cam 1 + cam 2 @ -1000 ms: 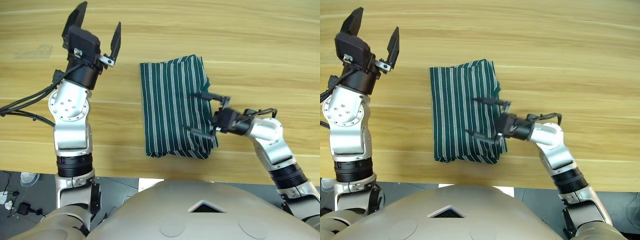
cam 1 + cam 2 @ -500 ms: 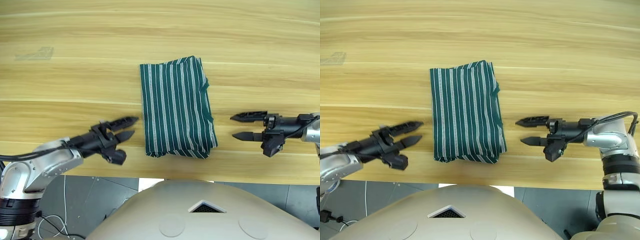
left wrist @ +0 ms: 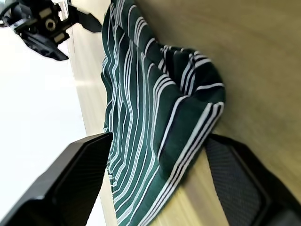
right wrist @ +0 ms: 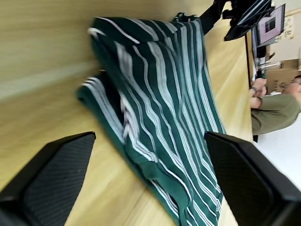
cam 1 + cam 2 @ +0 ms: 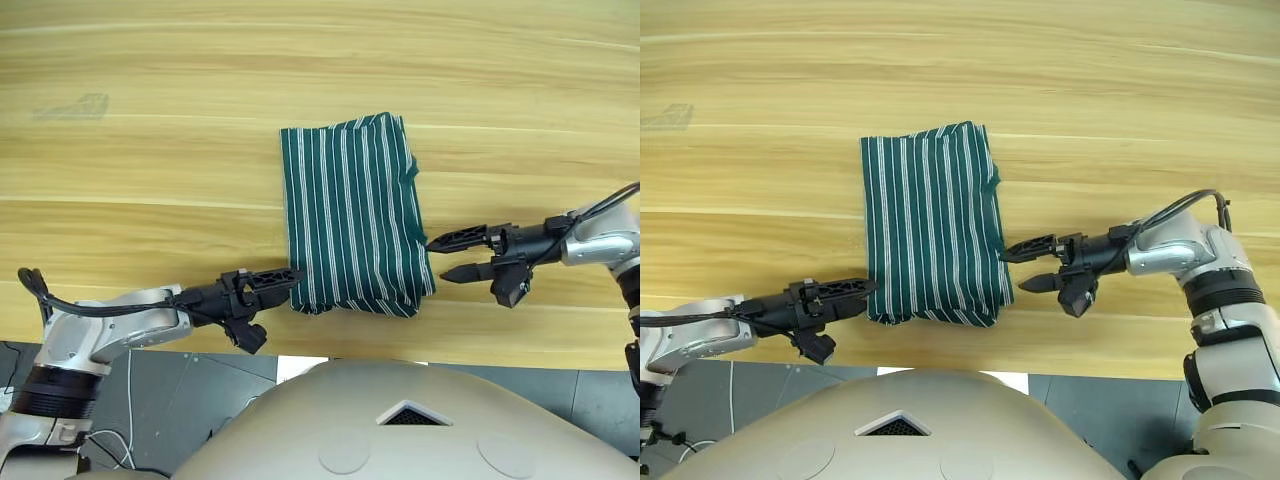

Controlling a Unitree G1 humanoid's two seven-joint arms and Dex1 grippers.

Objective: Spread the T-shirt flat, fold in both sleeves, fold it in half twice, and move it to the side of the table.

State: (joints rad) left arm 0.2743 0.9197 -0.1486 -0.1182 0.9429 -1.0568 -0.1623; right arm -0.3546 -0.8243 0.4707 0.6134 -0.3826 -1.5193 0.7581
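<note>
The green T-shirt (image 5: pixel 350 210) with white stripes lies folded into a narrow rectangle at the middle of the wooden table (image 5: pixel 150 150). My left gripper (image 5: pixel 285 280) lies low at the table's front edge, open, its fingers either side of the shirt's near left corner (image 3: pixel 188 117). My right gripper (image 5: pixel 437 259) is open at the shirt's near right edge, tips just touching or nearly touching the cloth. In the right wrist view the layered edge of the T-shirt (image 4: pixel 155 94) lies ahead of and between the fingers (image 4: pixel 51 174).
The table's front edge (image 5: pixel 130 345) runs just below both grippers. Bare wood stretches wide to the left, right and far side of the shirt. A person sits far off in the room (image 4: pixel 277 106), away from the table.
My left arm came down from high on the left to the shirt's near left corner. My right gripper drew off the shirt to the right, then closed in on its near right edge.
</note>
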